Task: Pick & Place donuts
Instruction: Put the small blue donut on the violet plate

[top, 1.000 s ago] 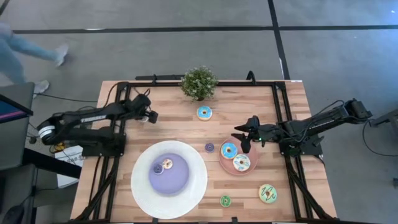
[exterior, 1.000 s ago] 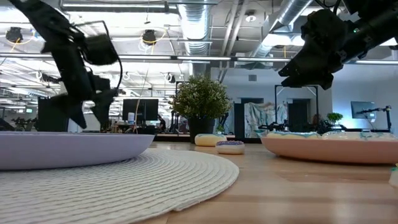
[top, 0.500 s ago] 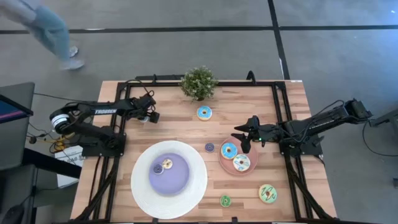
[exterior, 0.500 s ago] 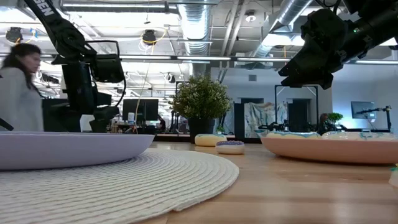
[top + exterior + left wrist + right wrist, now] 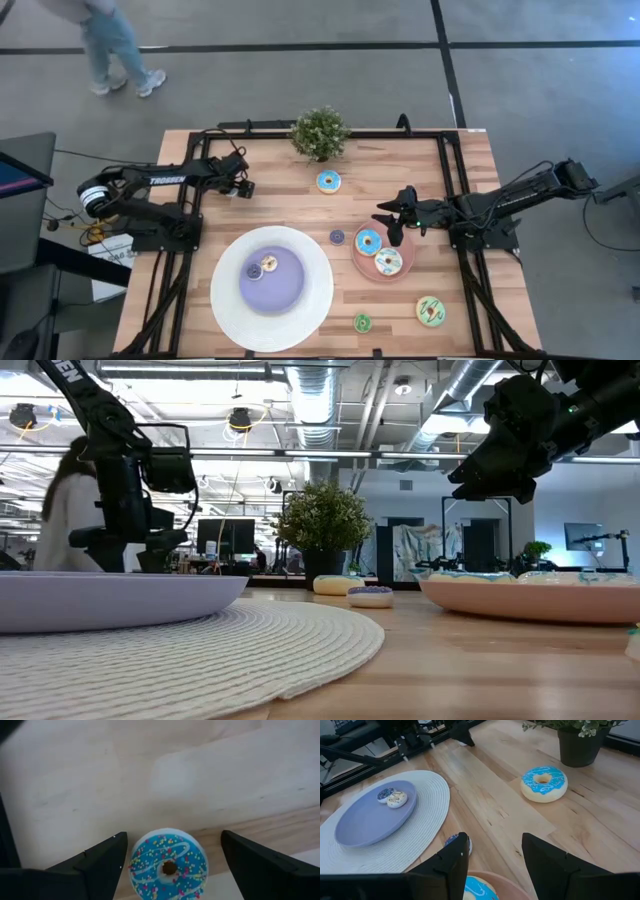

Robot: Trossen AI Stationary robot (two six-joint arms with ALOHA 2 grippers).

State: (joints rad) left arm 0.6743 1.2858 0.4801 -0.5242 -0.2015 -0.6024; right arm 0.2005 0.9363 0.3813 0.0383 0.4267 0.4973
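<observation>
My left gripper [image 5: 243,187] hangs open over the table's far left part. In the left wrist view its fingers [image 5: 107,857] stand on either side of a tiny blue-iced donut [image 5: 167,867] that lies flat on the wood, without touching it. My right gripper [image 5: 387,216] waits open above the far left rim of the pink plate [image 5: 400,275], which carries a blue donut [image 5: 368,241] and a white one [image 5: 388,262]. A bigger blue donut [image 5: 328,181], a tiny purple one [image 5: 337,237], a green one [image 5: 431,311] and a tiny green one [image 5: 362,323] lie on the table.
A large white-and-purple plate [image 5: 300,315] near the table's near edge holds two tiny donuts [image 5: 261,267]. A potted plant [image 5: 320,132] stands at the far edge. Black frame rails run along the table's sides. A person walks past beyond the far left corner.
My left gripper has come down toward the table at the far left and straightened from a tilt to pointing down. A person has walked across the floor beyond the table. My right arm has kept still.
</observation>
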